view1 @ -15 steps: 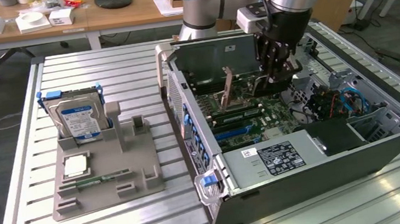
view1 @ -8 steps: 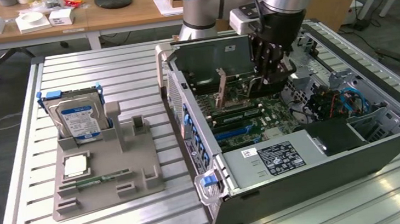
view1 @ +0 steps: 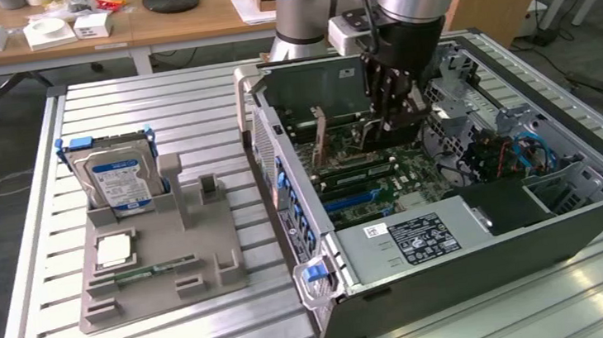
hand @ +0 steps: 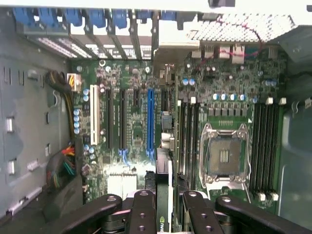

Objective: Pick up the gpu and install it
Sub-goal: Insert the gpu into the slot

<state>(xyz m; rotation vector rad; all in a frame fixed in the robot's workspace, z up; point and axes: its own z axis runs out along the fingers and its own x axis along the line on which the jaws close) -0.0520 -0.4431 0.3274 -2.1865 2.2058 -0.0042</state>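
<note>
1 gpu (hand: 164,168) edge-on in claw (hand: 168,204), inside open case (view1: 572,226).

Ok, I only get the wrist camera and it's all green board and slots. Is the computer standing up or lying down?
Observer: The case is lying on its side, open side up, and the gripper with the gpu reaches down into it.
Operator: Is anything else on the table?
Observer: Yes, a gray holder sits at the exterior view's left of the case, with a silver hard drive standing in it.
Operator: Anything more in the holder?
Observer: A small green memory stick lies flat in it, apart from the hard drive.
</note>
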